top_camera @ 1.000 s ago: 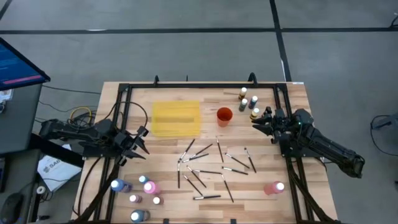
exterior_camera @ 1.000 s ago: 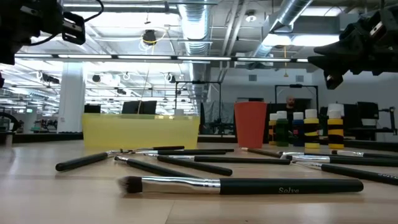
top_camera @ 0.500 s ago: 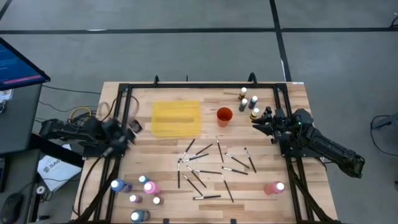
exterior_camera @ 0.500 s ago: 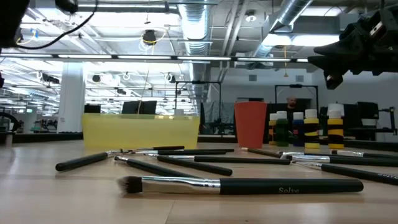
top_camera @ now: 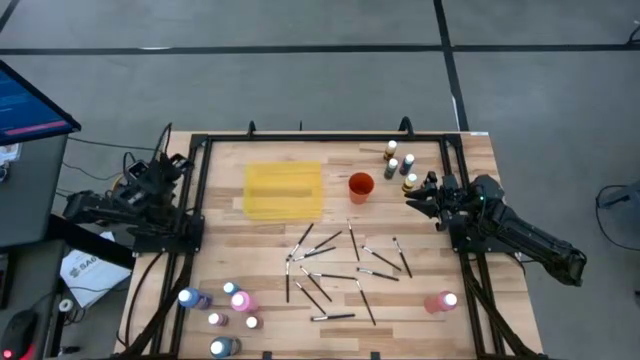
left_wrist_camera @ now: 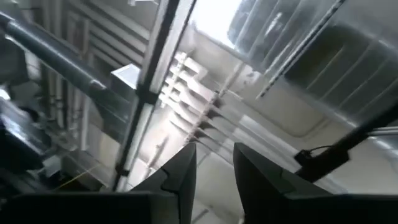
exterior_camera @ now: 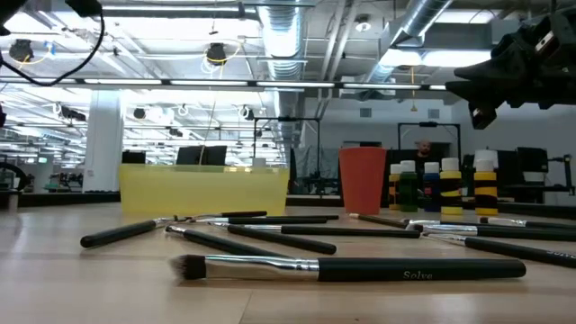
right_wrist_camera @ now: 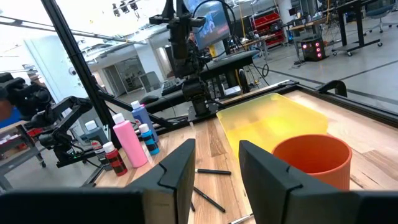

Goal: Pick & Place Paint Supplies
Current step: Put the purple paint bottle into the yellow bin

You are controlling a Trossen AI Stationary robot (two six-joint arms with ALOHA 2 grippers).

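Observation:
Several thin dark brushes [top_camera: 330, 265] lie scattered on the wooden table's middle, also seen close in the low view [exterior_camera: 360, 267]. Small paint bottles stand in a group at the near left [top_camera: 225, 305] and another at the far right [top_camera: 400, 165]. One pink bottle [top_camera: 440, 302] stands upright near the right. My left gripper [top_camera: 158, 172] is at the table's left edge, tipped up at the ceiling and open [left_wrist_camera: 214, 168], holding nothing. My right gripper [top_camera: 415, 195] hovers level beside the far-right bottles, open [right_wrist_camera: 214, 165] and empty.
A small orange-red cup [top_camera: 360, 186] stands beside a yellow tray [top_camera: 283, 190] at the table's far middle. A black frame [top_camera: 205, 200] runs around the work area. A monitor [top_camera: 30, 105] and cables sit off the table's left.
My left gripper has risen and drawn back toward the table's left edge. It has tipped from pointing across the table to pointing up at the ceiling, and has left the low view. Nothing on the table has moved.

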